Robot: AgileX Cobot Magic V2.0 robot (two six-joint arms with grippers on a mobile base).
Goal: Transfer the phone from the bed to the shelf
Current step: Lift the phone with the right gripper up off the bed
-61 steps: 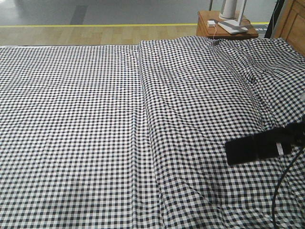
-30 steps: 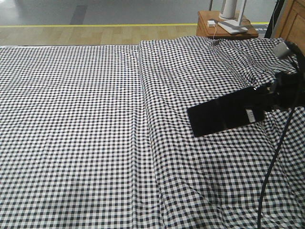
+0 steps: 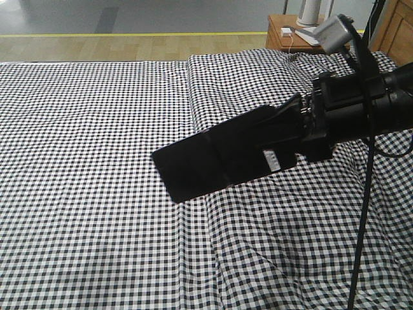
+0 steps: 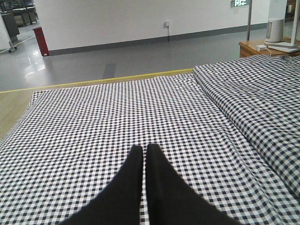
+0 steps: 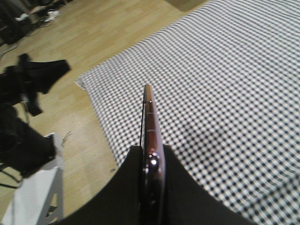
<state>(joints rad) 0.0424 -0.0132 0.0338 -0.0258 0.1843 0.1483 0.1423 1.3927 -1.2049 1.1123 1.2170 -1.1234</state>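
L claw (image 4: 144, 149) pressed together, nothing btwn its tips; bed (image 4: 93, 112) lies under and ahead of it. R claw (image 5: 151, 157) clamped on phone (image 3: 206, 161) at sticker end, phone jutting fwd from claw, above bed.

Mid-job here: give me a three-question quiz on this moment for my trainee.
1. True or false: the left gripper is shut with nothing in it.
2. The phone is: A) lying on the bed; B) held over the bed by the right gripper; C) on the side table.
3. Fill in: the right wrist view shows the phone ____-on.
Key: 1 true; 2 B; 3 edge.
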